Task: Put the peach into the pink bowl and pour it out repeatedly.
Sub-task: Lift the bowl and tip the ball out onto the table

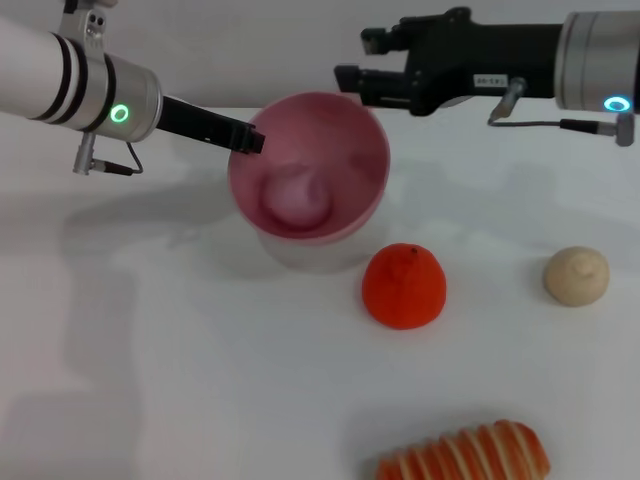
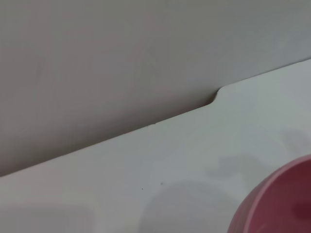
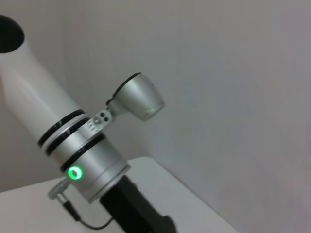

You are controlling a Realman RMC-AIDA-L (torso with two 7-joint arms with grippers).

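My left gripper (image 1: 250, 136) is shut on the left rim of the pink bowl (image 1: 345, 150) and holds it tilted, its mouth turned toward me, above its shadow on the white table (image 1: 150, 350). The peach (image 1: 296, 196), pale pink, lies inside the bowl against the lower wall. My right gripper (image 1: 353, 58) hovers open just behind the bowl's far right rim, with nothing between its fingers. The left wrist view catches only an edge of the pink bowl (image 2: 279, 204). The right wrist view shows the left arm (image 3: 82, 145) and none of the task's objects.
An orange-red round fruit (image 1: 403, 286) sits just in front of the bowl to the right. A beige lumpy ball (image 1: 576, 276) lies at the right. A striped orange-and-white loaf (image 1: 468, 455) lies at the near edge. A grey wall stands behind the table.
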